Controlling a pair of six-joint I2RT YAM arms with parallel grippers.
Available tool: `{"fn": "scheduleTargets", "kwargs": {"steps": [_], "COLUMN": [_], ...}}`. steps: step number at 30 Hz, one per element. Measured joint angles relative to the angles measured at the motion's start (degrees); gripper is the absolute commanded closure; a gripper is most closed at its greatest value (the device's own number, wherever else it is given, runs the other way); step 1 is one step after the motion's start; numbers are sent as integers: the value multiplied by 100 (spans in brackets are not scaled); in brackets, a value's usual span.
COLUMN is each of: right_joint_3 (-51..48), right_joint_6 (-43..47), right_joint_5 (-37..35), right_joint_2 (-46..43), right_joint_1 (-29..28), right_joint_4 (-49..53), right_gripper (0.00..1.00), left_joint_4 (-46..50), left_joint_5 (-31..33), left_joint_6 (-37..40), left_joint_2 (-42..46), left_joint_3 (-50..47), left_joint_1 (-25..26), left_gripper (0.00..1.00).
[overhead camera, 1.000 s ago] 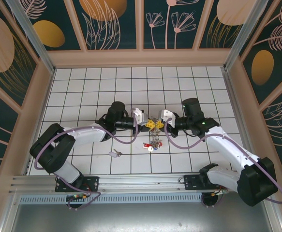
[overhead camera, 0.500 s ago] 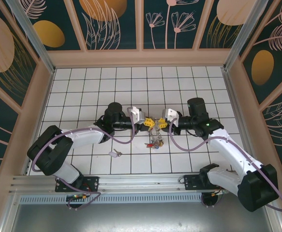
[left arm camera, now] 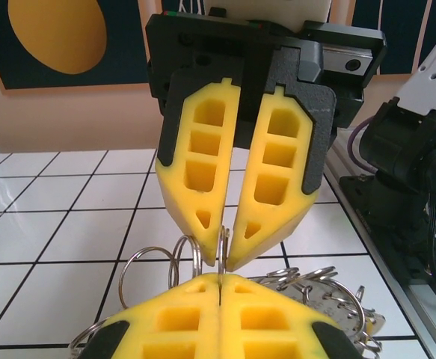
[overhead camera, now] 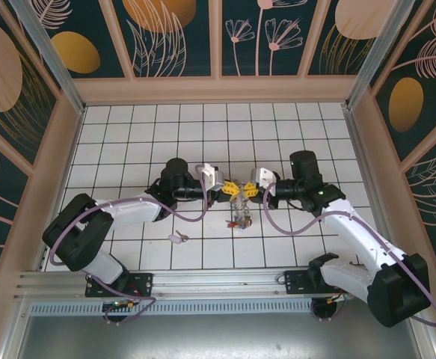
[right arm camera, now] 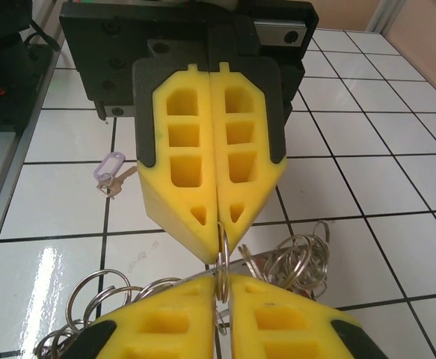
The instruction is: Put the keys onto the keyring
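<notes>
Since both arms are meeting nose to nose, left gripper [right arm camera: 218,247]: its yellow honeycomb fingers are pressing fully together, nipping the rim of the large round shiny silver metal keyring [right arm camera: 221,265] right at the tips.
Right gripper [left arm camera: 223,254]: nearly closed, still closing around the same rim just beside the left one's hold.
Keyring: sitting edge-on between the two noses.
Keys [overhead camera: 240,219]: small silvery metal ones with coloured plastic tags, clumping just beside the grippers among thin silver split rings [right arm camera: 296,262]. Can't tell if they're hanging or resting on the tile.
Slip risk: the left hold is only biting with the fingertips, so I'm guessing any twist is popping the rim out and dropping the lot.
Snag risk: those split rings are crowding the pinch point, probably catching on a finger.
Bump risk: the noses are almost touching, so any push is likely jamming them together.
Stray key [overhead camera: 177,238]: lilac-tagged, lying alone, well apart, not yet on the ring.
Surface [overhead camera: 128,134]: glossy white square tiles, dark grout. Looking slick, so drops are probably skidding.
Room [overhead camera: 180,37]: dark teal floral panels in pale wooden frames are boxing it in.
</notes>
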State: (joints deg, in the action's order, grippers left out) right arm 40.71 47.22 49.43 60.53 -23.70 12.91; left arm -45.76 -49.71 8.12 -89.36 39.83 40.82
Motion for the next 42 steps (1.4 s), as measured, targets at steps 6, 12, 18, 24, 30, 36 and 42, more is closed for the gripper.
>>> {"fn": "scheduleTargets", "kwargs": {"steps": [6,12,18,24,30,36,42], "right_joint_3": [0,0,0,0,2,2,2], "right_joint_6": [17,-17,44,44,46,48,63], "right_joint_5": [15,13,-46,-46,-50,-151,-177], "right_joint_2": [114,146,164,192,271,323,326], "right_joint_1": [-39,-39,-50,-57,-94,-114,-114], "right_joint_4": [-55,-39,39,107,114,203,214], "right_gripper": [100,100,100,100,100,100,98], "left_joint_4": [-118,-33,610,898,911,785,402], "left_joint_5": [-4,-52,-219,-240,-249,-264,-267], "left_joint_6": [-87,-59,317,533,516,310,-2], "left_joint_2": [-66,-103,-140,-153,-197,-323,-369], "left_joint_3": [0,28,293,328,328,328,210], "left_joint_1": [0,-11,-11,-9,-9,-11,-11], "left_gripper": [100,82,82,84,87,100,100]}}
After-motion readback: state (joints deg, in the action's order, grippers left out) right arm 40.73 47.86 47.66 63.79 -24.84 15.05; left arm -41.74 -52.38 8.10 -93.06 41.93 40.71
